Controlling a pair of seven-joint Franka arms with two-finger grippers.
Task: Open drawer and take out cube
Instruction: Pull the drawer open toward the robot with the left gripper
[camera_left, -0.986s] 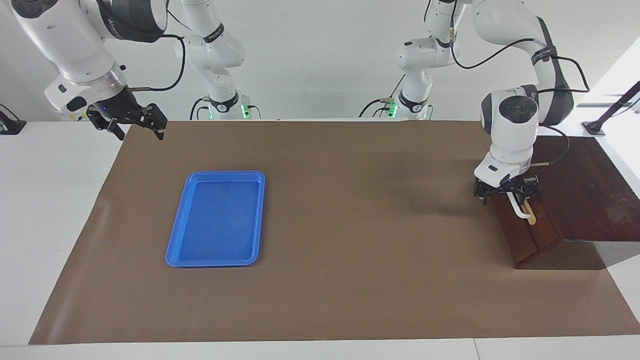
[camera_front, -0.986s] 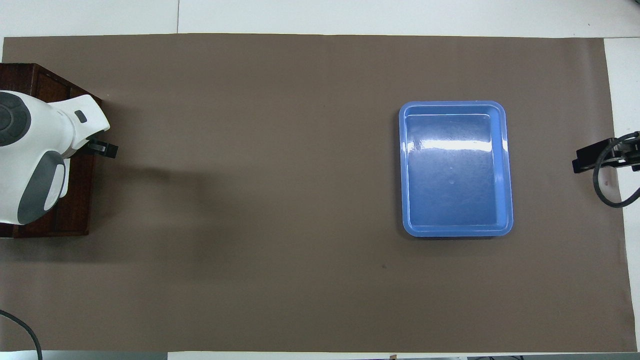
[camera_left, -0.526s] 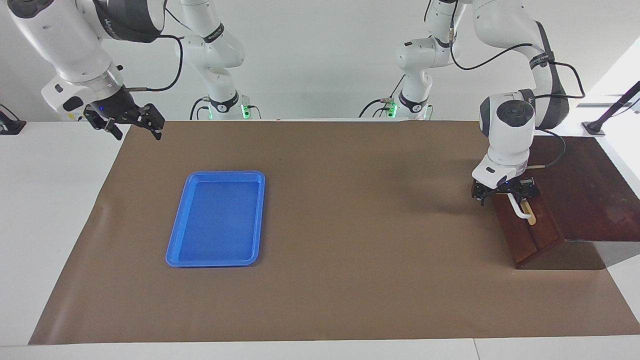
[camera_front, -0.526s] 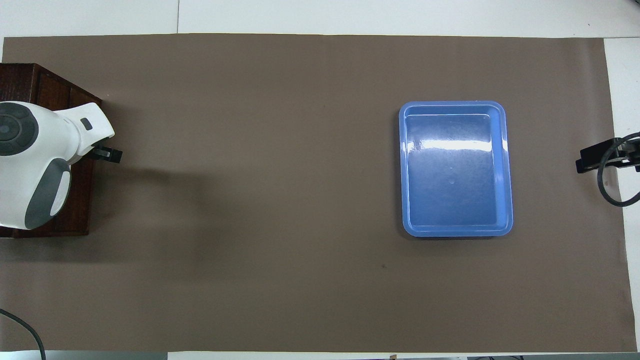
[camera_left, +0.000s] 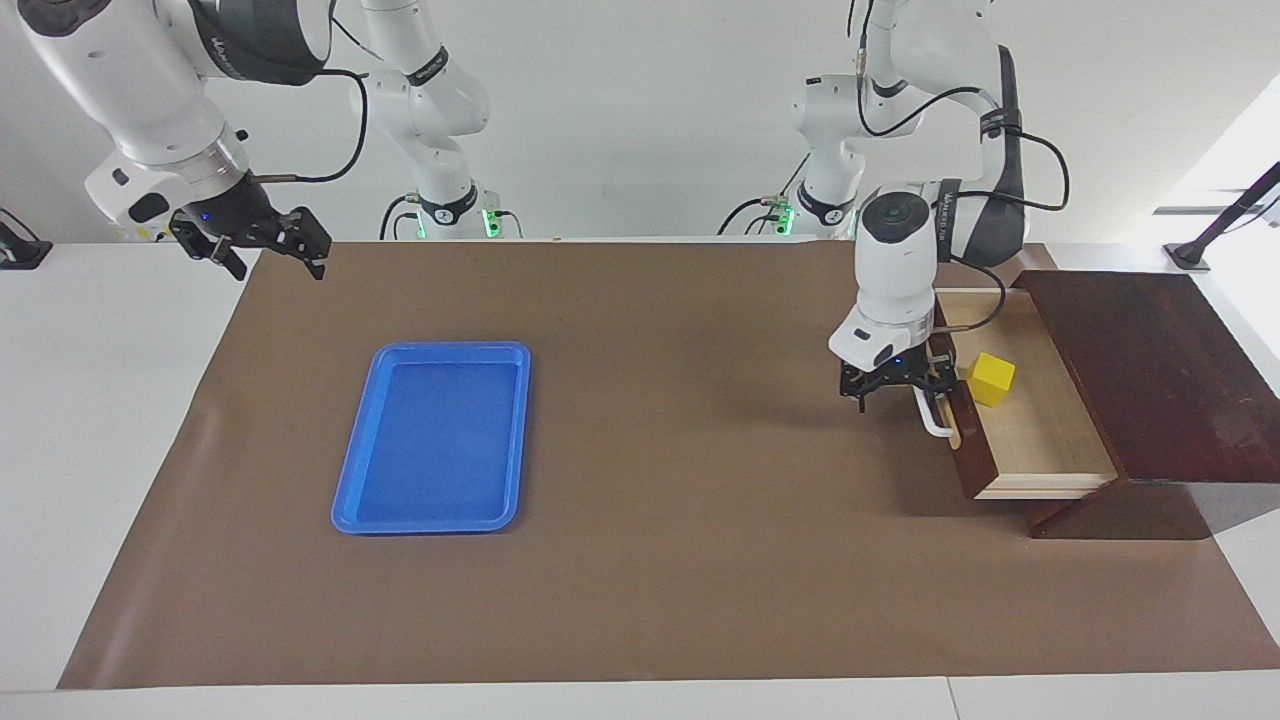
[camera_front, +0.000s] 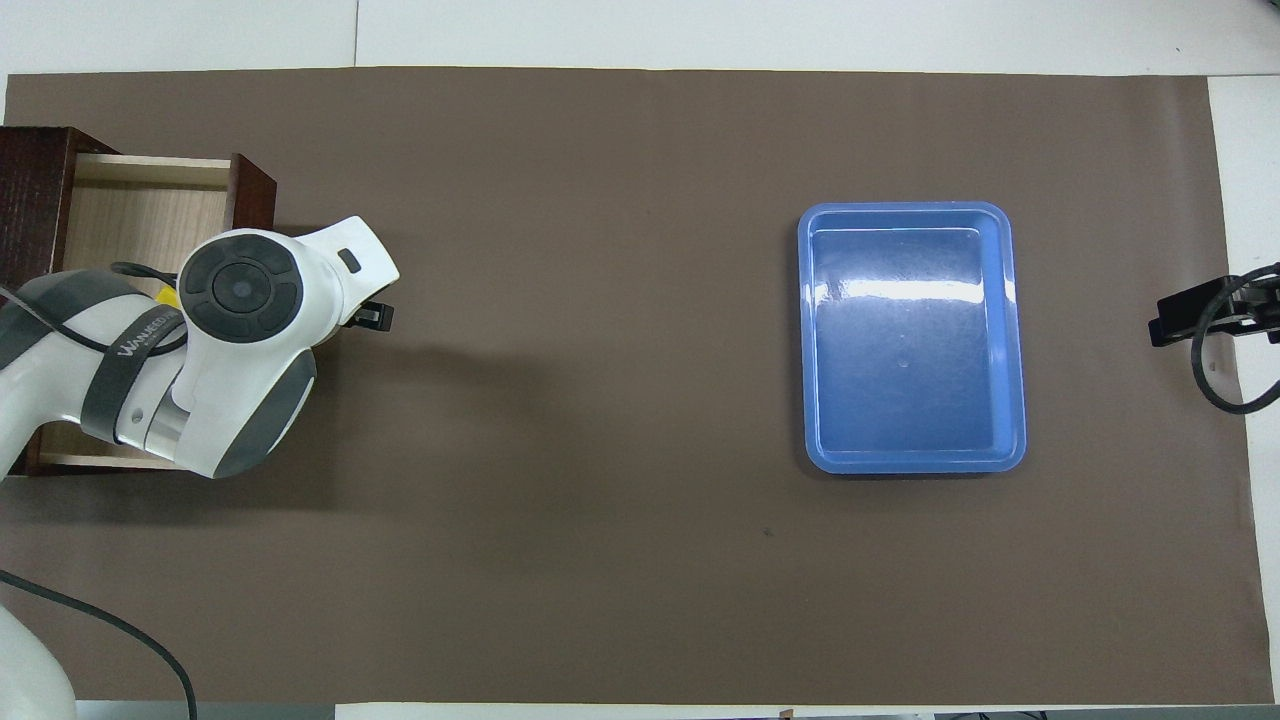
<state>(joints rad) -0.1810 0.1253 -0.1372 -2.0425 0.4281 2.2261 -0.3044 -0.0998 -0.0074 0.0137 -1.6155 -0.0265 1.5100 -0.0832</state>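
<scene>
Looking at the left arm's end of the bench (camera_left: 700, 560), we see the drawer (camera_left: 1040, 420) pulled well out of its dark sloped box (camera_left: 1150, 370), its pale wooden floor exposed. The cube (camera_left: 991, 379) sits inside on that floor, close to the drawer's front panel and about midway along the drawer's width. In the overhead view only a sliver of yellow peeks out from under the arm.

The left gripper (camera_left: 893, 392) is down at the white handle (camera_left: 934, 420) on the drawer's front, hanging just over the brown mat. Its fingers stand apart, straddling the handle without squeezing anything. So we judge the opening as done or nearly so, and the cube is the next business.

The right gripper (camera_left: 262, 245) waits up in the air over the middle of the mat's edge at the right arm's end, fingers apart and holding nothing. The blue tray (camera_left: 433, 436) lies flat on the mat between the two arms, closer to the right arm's end.

For the step in hand, we want the left gripper lifted straight off the handle first, so the drawer doesn't get nudged back in. Then it should come across over the front panel and descend squarely above the cube, fingers wide, one either side of opposite faces. The tight spot is that front panel: the cube is near it, so the fingers may do best lined up along the drawer's length. A slanted approach could tip or shove the cube.
</scene>
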